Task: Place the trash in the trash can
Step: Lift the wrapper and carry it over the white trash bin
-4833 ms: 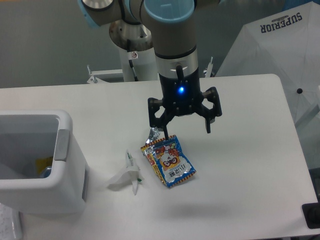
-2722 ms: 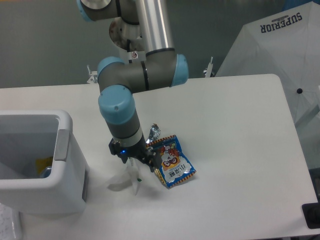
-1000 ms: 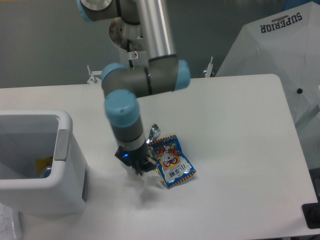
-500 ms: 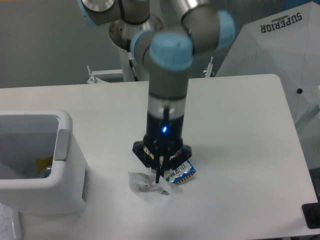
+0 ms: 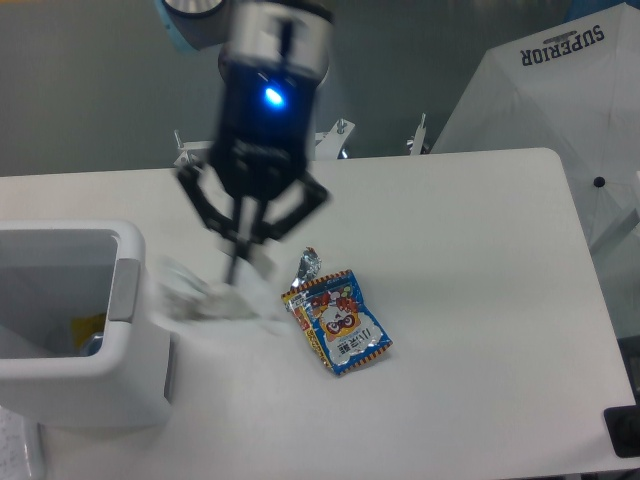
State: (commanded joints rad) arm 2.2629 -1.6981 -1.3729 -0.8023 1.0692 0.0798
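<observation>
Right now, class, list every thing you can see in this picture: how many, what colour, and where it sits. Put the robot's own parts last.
Table: one, white, filling most of the view.
Trash can: one, white with a grey rim panel, at the table's left edge; something yellow lies inside.
Paper wrapper: one, white, motion-blurred, below the gripper beside the trash can; held by the gripper.
Snack bag: one, blue, red and yellow, flat on the table near the centre.
Foil scrap: one, silver, at the snack bag's upper left corner.
Umbrella: one, white with black lettering, top right beyond the table.
Gripper: one, black with a blue light, blurred, above the paper wrapper.
</observation>
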